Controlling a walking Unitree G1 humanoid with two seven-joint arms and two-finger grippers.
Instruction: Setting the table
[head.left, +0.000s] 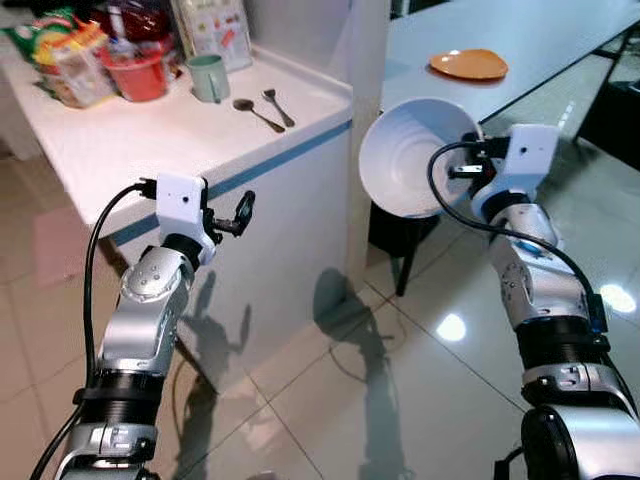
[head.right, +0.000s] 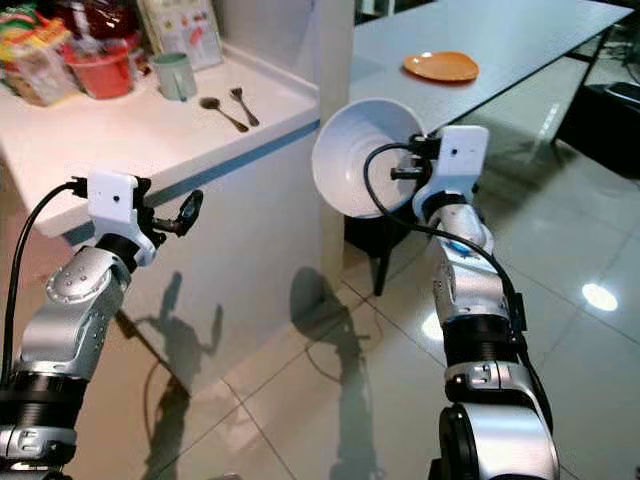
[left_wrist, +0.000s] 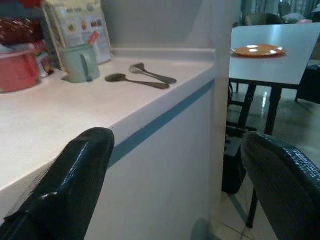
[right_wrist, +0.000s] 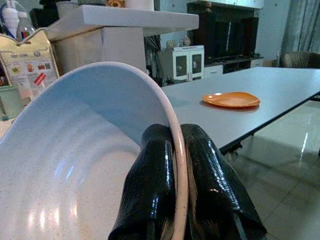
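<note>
Two grippers up: our right gripper (right_wrist: 175, 200) pinches the white bowl (head.left: 415, 155) by its rim, tilted, mid-air between counter (head.left: 150, 140) and dining table (head.left: 520, 40), likely for carrying toward the orange plate (head.left: 468, 64). Left gripper (left_wrist: 175, 190) spread wide, empty.

Bright, sharp pics; glare spots on floor (head.left: 451, 327).

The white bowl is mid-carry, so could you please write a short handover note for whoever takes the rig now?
Right pincer: shut on the white bowl's rim, held in the air, tilted, short of the grey dining table.
Left pincer: open, holding nothing, beside the white counter.
Done: orange plate lies on the table.
Left: set the bowl down; the spoon, fork and green mug wait on the counter.
</note>
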